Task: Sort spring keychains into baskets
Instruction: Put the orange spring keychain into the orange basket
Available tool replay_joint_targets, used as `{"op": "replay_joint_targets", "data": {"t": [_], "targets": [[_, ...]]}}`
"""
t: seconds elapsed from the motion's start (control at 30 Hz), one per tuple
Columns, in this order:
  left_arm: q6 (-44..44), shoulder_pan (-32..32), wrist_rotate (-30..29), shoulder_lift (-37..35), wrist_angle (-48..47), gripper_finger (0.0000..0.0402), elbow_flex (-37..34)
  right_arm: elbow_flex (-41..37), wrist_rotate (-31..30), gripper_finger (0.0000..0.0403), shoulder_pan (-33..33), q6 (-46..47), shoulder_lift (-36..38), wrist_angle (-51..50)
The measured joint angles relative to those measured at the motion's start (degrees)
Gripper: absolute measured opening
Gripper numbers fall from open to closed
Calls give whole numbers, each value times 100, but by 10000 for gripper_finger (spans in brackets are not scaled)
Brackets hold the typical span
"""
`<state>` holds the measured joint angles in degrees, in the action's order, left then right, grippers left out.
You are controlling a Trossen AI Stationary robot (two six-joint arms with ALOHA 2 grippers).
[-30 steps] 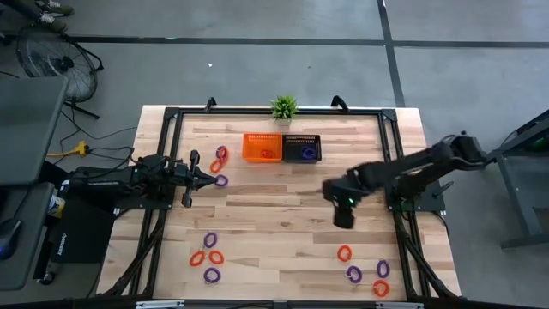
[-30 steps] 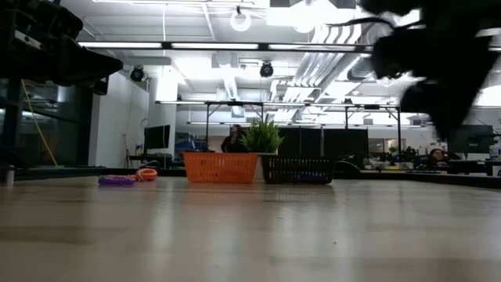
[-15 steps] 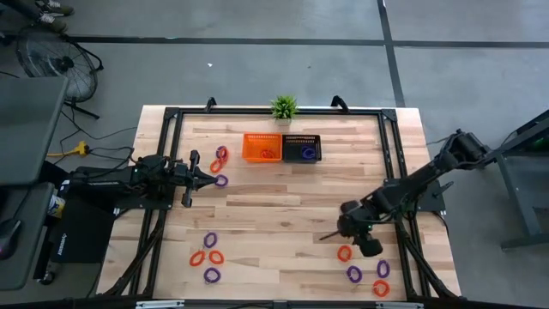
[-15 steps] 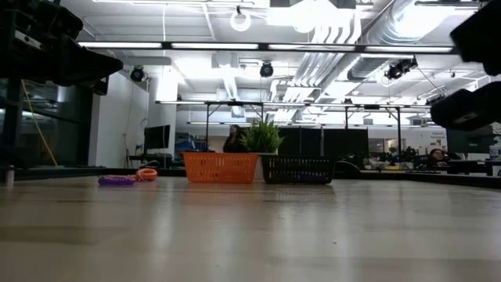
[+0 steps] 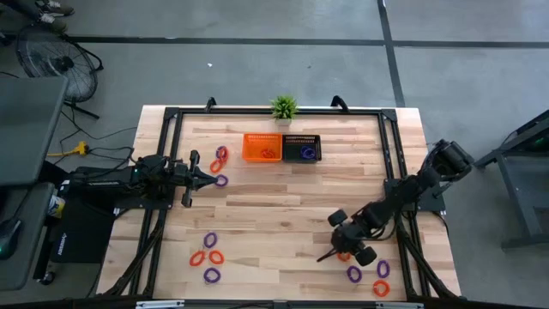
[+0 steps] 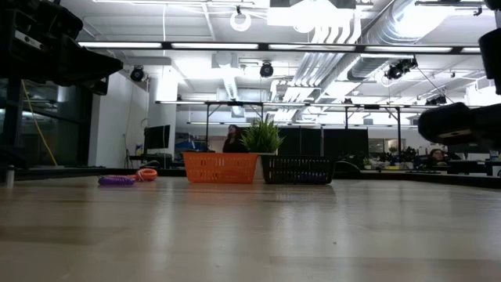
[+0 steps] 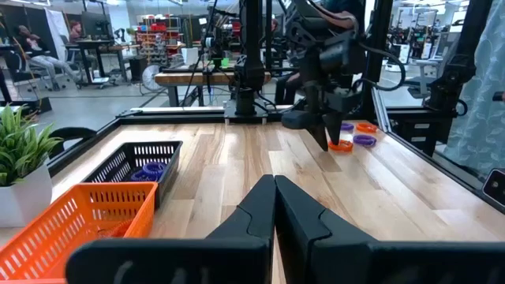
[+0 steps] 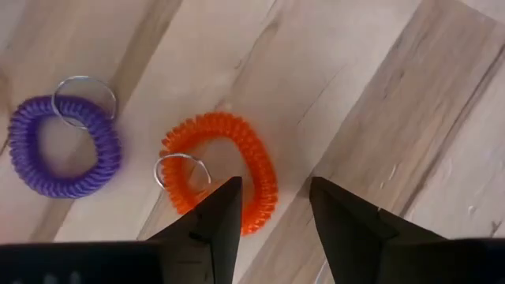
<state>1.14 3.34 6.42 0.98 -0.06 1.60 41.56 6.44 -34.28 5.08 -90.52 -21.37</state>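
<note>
The right gripper (image 5: 336, 251) hangs low over the near right part of the wooden desk (image 5: 283, 197), its fingers spread apart and holding nothing. In the right wrist view one finger (image 8: 213, 217) lies across the edge of an orange spring keychain (image 8: 225, 170) with a metal ring, and a purple spring keychain (image 8: 63, 146) lies just beside that one on the wood. From above, more purple and orange keychains (image 5: 369, 275) lie nearby toward the desk's near right corner.

The left gripper (image 5: 213, 178) waits at the left side of the desk, fingers pressed together, with a few keychains (image 5: 220, 159) close to it. Another cluster of keychains (image 5: 208, 255) lies at the near left.

At the far edge stand the orange basket (image 5: 262, 148) and the black basket (image 5: 301, 148), touching side by side, just in front of a small potted plant (image 5: 284, 108). The black basket holds a purple coil (image 7: 150, 169).
</note>
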Motion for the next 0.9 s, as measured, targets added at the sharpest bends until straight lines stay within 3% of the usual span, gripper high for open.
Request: {"op": "replay_joint_targets", "data": {"t": [0.33, 0.9], "targets": [[-1, -1, 0, 0, -1, 1, -2, 22, -428, 131, -189, -13, -276, 41], [1, 0, 0, -1, 0, 1, -1, 90, -503, 19, -283, 241, -285, 73]]}}
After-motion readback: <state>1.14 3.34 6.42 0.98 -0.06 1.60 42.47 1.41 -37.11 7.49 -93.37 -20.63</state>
